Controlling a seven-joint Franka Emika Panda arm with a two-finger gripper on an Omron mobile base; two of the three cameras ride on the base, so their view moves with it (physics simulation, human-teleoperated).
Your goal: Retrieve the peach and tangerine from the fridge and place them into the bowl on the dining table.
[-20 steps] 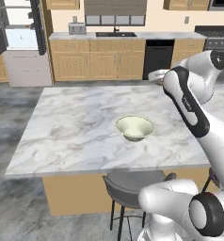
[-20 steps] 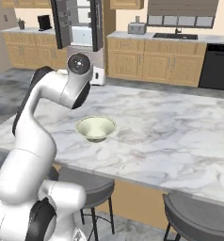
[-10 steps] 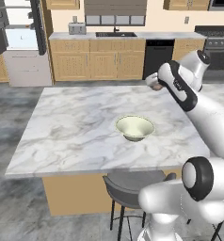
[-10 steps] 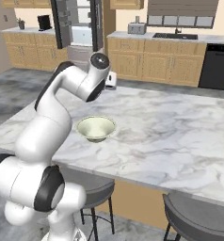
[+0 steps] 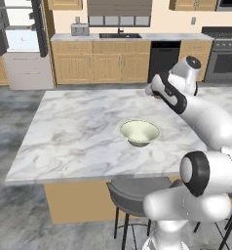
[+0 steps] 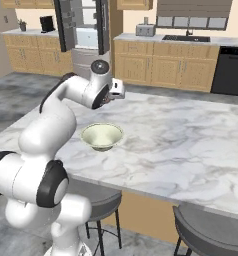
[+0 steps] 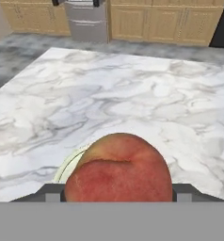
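The gripper [image 7: 118, 195] clasps the peach [image 7: 118, 170] above the dining table [image 7: 132, 99].

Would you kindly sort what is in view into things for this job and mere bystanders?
Job: peach held in the gripper; bowl; dining table; fridge, doors open.
Bystanders: stools; dishwasher; toaster; stove.

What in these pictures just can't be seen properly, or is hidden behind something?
- Bowl: in the hand view mostly hidden behind the peach.
- Gripper: fingertips masked by the peach in the hand view, tucked behind the arm in the base views.
- Fridge: shelves too small to read; top cut off by the edge.
- Tangerine: cannot be made out.
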